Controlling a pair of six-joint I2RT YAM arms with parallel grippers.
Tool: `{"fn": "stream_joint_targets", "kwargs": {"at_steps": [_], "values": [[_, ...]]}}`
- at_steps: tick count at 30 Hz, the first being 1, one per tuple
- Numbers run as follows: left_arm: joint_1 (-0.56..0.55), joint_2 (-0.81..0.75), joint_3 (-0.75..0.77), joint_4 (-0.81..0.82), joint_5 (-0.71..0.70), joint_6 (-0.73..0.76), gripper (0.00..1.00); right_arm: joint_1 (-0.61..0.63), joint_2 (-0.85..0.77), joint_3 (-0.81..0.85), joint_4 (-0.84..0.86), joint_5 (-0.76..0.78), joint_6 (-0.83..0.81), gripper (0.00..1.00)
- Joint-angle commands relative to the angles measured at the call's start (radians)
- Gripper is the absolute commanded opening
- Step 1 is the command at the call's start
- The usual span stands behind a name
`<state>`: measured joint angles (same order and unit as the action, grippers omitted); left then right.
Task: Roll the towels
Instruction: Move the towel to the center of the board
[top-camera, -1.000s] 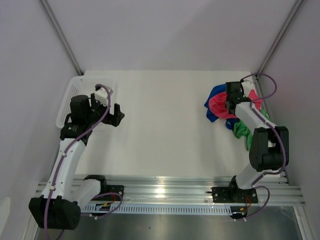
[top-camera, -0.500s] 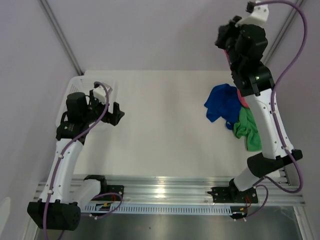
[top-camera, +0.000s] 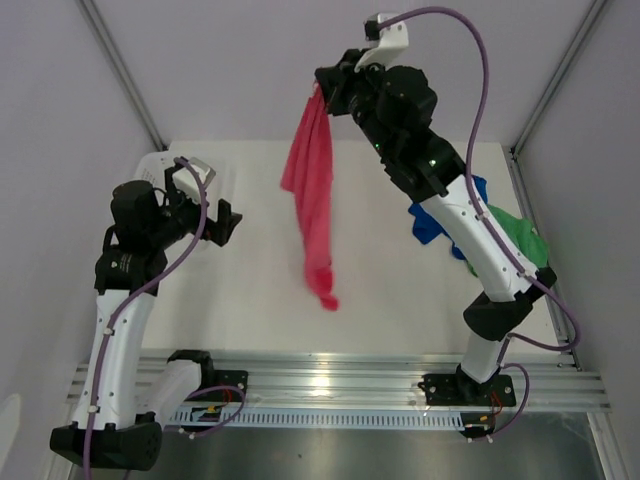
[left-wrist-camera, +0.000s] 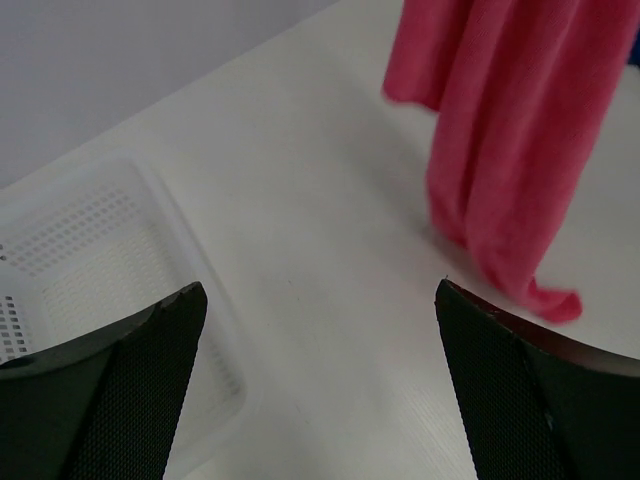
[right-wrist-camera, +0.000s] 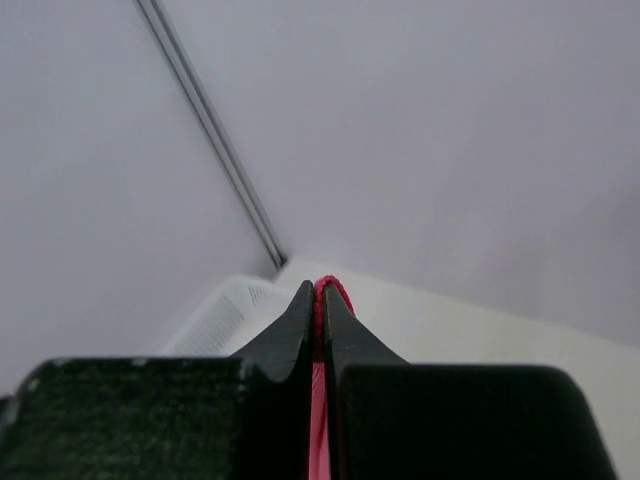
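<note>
Gripper on my right arm (top-camera: 322, 95) is pinched shut on the top corner of the pink-red towel (top-camera: 315, 190), held high above the table (top-camera: 380, 300). In my right wrist view, a thin line of red cloth (right-wrist-camera: 335, 290) shows at the tips of the closed fingers (right-wrist-camera: 300, 315). The towel hangs down in a long, narrow drape over the middle of the table. Its lower end curls at the table surface, and I cannot tell for sure whether it touches.

The royal blue towel (top-camera: 430, 222) and the bright green towel (top-camera: 520, 240) lie crumpled together at the right edge of the table, partly hidden behind my right arm.

My left gripper (top-camera: 205, 195) hovers on the left with its fingers spread wide and nothing between them. Below it sits a white plastic mesh basket (left-wrist-camera: 90, 250) at the table's far left corner. The hanging pink-red towel (left-wrist-camera: 500, 150) is ahead of these open fingers, well apart from them.
</note>
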<state>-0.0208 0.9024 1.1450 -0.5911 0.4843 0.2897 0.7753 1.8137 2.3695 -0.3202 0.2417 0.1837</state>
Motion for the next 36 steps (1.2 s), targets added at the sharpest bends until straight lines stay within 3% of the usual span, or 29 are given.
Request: {"fn": "stream_joint_targets", "kwargs": {"at_steps": [1,2,6,11,17,23,28,34,36], "values": [[0.009,0.001,0.016,-0.006,-0.006,0.02,0.99,0.007,-0.071,-0.227,0.069,-0.007,0.051,0.0],[0.009,0.007,0.01,-0.004,-0.009,0.025,0.99,0.007,-0.085,-0.371,0.081,-0.015,0.089,0.0],[0.009,0.029,-0.024,0.008,-0.013,0.045,0.98,0.012,-0.142,-0.634,0.156,-0.045,0.155,0.0],[0.009,0.113,-0.039,-0.016,-0.009,0.084,0.92,0.004,-0.201,-0.748,0.101,-0.024,0.158,0.0],[-0.03,0.279,-0.067,-0.076,-0.009,0.143,0.84,-0.044,-0.408,-1.077,0.032,-0.039,0.21,0.0],[-0.217,0.494,-0.122,-0.087,-0.286,0.181,0.84,-0.094,-0.582,-1.387,0.046,-0.024,0.31,0.0],[-0.269,0.622,-0.157,-0.079,-0.403,0.19,0.83,-0.105,-0.666,-1.466,0.032,-0.01,0.323,0.0],[-0.353,0.717,-0.192,-0.066,-0.42,0.216,0.83,-0.12,-0.689,-1.486,0.029,-0.012,0.318,0.0],[-0.357,0.751,-0.173,-0.07,-0.429,0.21,0.67,-0.123,-0.697,-1.481,0.03,-0.013,0.312,0.0]]}}
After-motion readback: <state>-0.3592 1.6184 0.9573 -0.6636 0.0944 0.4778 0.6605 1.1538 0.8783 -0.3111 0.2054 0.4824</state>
